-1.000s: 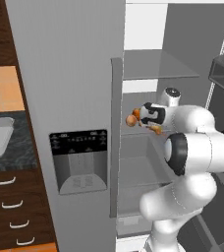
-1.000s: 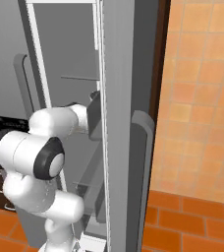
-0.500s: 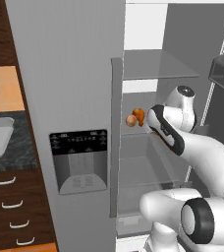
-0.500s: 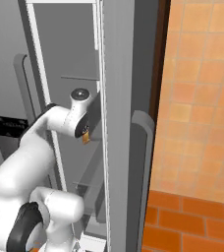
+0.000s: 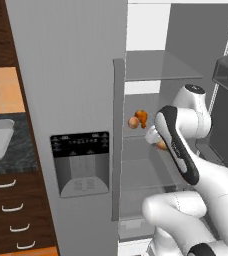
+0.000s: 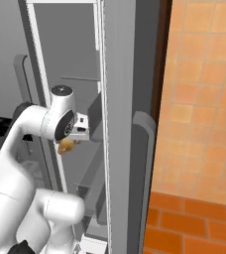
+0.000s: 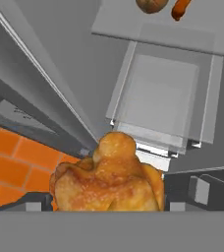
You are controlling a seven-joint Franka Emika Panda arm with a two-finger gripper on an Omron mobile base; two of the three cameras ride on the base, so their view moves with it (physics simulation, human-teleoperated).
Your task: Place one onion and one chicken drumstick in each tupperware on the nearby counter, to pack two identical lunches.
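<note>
The arm reaches into the open fridge (image 5: pixel 76 75). A drumstick (image 7: pixel 109 179) sits right at the end effector (image 6: pixel 71 144), which seems closed on it, and the fingers show on either side of the meat in the hand view. In the right base view it shows as an orange lump just below the wrist. An onion (image 5: pixel 133 122) and a second drumstick (image 5: pixel 142 117) lie touching on a fridge shelf (image 5: pixel 136 134), near the arm.
</note>
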